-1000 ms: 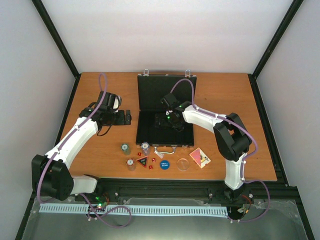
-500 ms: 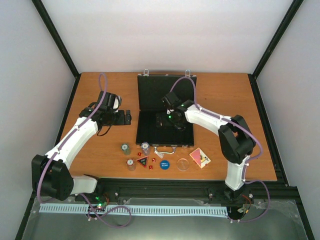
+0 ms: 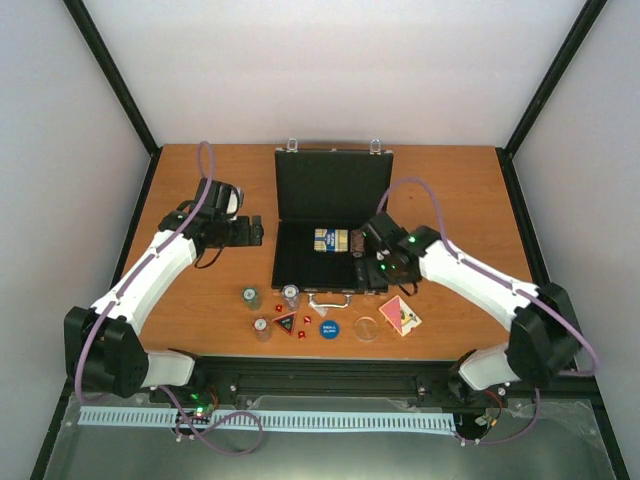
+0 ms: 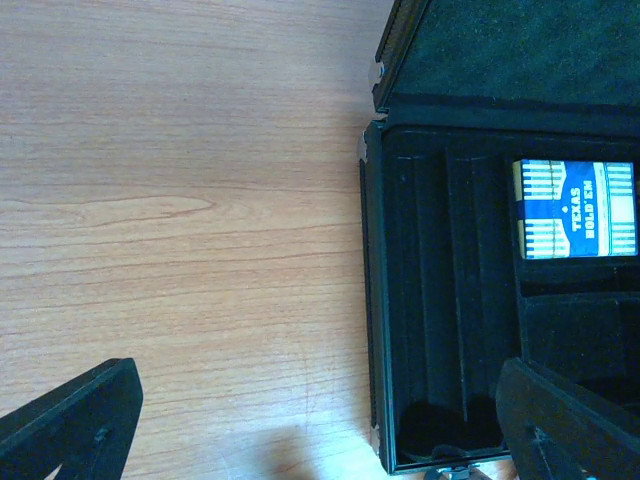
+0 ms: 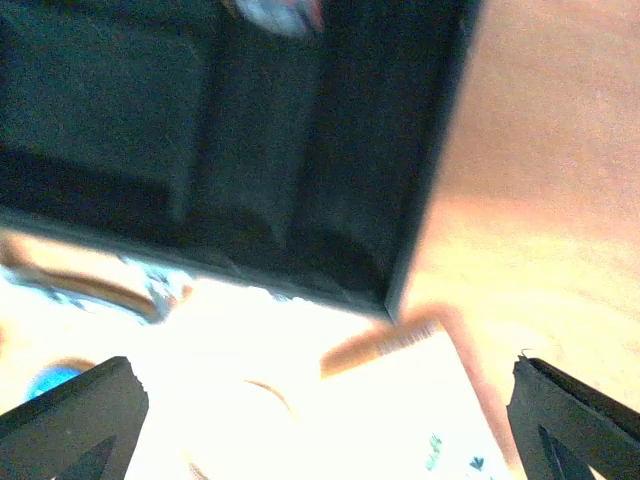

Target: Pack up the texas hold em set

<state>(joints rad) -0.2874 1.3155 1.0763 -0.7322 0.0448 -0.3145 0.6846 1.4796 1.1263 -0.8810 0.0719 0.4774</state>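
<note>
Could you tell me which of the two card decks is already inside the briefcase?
The blue-and-white deck lies in the open briefcase; the reddish deck is in there too, right beside it.

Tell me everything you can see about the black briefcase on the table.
The black briefcase lies open on the wooden table, base flat, lid swung back away from the arms, with two silver latches on its far edge and a silver handle on the near edge. The lining looks like dark foam, with long empty grooves at the left. One blue and white card deck lies in a compartment. The right claw is above its near right corner; whether it touches cannot be told.
</note>
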